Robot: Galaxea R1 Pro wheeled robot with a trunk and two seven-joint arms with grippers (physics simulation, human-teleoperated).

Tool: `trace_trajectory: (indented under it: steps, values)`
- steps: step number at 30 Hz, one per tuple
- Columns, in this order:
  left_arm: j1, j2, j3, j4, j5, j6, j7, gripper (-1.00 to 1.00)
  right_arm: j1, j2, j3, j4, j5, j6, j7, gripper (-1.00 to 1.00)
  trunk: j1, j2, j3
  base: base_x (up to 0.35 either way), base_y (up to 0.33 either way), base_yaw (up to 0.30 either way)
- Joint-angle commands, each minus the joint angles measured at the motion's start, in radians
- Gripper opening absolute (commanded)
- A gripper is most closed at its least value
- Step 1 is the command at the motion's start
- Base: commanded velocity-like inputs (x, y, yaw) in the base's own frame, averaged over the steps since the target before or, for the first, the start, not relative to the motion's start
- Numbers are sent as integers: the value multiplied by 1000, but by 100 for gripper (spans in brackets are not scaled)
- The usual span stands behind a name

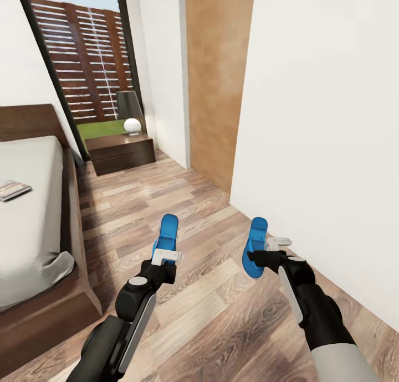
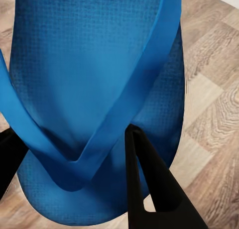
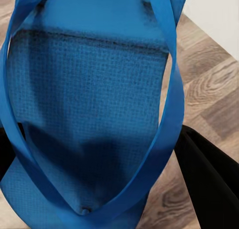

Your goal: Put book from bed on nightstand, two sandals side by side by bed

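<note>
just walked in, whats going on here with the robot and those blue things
The robot holds one blue sandal in each claw: left claw on the left sandal, right claw on the right sandal, both above the wood floor. The book lies on the bed; the nightstand stands ahead.

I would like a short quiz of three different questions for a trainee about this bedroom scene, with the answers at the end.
1. True or false: each hand, the left hand and the right hand, grips one flat bright-blue sandal, the left sandal and the right sandal.
2. Where does the small thin book with the grey, white and orange cover lie? A) on the light-grey mattress of the dark-brown wooden bed B) on the low dark-brown wooden nightstand C) on the pale wood-plank floor
3. What stands on the nightstand?

Key: 1 true; 2 A; 3 a lamp with a dark shade and a white base.
</note>
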Motion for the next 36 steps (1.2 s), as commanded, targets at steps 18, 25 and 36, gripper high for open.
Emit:
trace_trajectory:
  steps: [18, 25, 36]
  values:
    - [-1, -2, -6, 1, 6, 5, 7, -100, 0, -1, 0, -1, 1, 5, 2, -100, -3, 1, 26, 95, 0, 269]
    - [-2, -2, -9, 5, 8, 5, 7, -100, 0, -1, 0, -1, 1, 5, 2, -100, -3, 1, 26, 326, -73, 250]
    - [-2, -2, -20, 7, 3, 5, 10, -100, 0, -1, 0, 19, 1, 2, -3, -100, -3, 1, 28, 286, -211, 51]
